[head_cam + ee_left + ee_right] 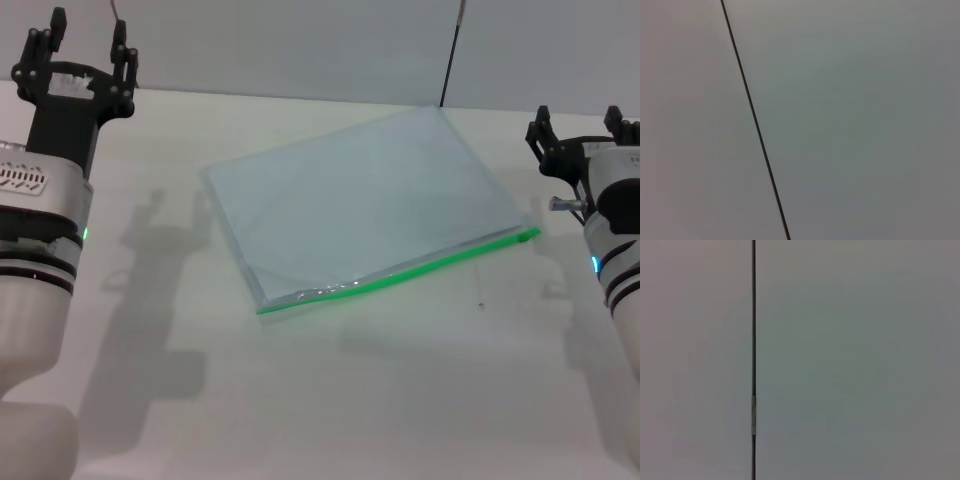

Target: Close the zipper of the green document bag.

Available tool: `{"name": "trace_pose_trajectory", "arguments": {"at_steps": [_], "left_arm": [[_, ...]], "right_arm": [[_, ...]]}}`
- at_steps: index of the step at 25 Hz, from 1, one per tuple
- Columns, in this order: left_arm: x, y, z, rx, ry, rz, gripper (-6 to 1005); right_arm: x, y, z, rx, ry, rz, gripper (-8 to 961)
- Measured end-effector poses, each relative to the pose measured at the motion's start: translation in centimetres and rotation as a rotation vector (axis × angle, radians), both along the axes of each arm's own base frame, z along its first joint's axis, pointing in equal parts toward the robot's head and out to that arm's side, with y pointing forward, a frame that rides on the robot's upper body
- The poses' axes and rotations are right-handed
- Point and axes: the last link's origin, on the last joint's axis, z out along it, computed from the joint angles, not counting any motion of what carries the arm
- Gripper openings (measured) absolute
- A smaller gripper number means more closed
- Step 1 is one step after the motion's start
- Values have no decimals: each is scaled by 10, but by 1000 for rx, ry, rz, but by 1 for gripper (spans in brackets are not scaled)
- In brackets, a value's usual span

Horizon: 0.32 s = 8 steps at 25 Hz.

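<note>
Green document bag [365,200] lies flat and slightly askew in the middle of a pale tabletop [330,400], its bright green zipper [400,272] running along the long edge nearest the robot. Going left to right: the left gripper [82,50] is raised at the far left, well apart from the bag, its black fingers spread open and holding nothing. The bag comes next, translucent blue-green, and its zip edge looks slightly lifted and parted toward the left end. A small dark piece at the right end of the strip may be the slider, but it is too small to be sure. The right gripper [580,125] is raised just beyond the bag's right corner, its jaws also apart and empty. The likely risk is that the thin, slick pouch slides or swivels on the smooth table when one gripper pulls the slider, unless the other pins the bag down. The tiny slider could also slip from the fingertips, or the parted edge could buckle and jam. Behind the table stands a plain grey wall [300,45] with two thin dark vertical seams [450,55]; both wrist views show only that wall and a seam.
</note>
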Motion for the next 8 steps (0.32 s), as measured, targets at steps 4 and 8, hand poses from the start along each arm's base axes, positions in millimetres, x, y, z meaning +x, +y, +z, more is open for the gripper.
{"name": "trace_pose_trajectory", "arguments": {"at_steps": [4,8], "left_arm": [[0,1,-1,-3,6,3,589],[0,1,-1,-4,10,4,589]], "right_arm": [[1,0,0,1,1,-1,837],[0,1,1,2,0,0,837]]}}
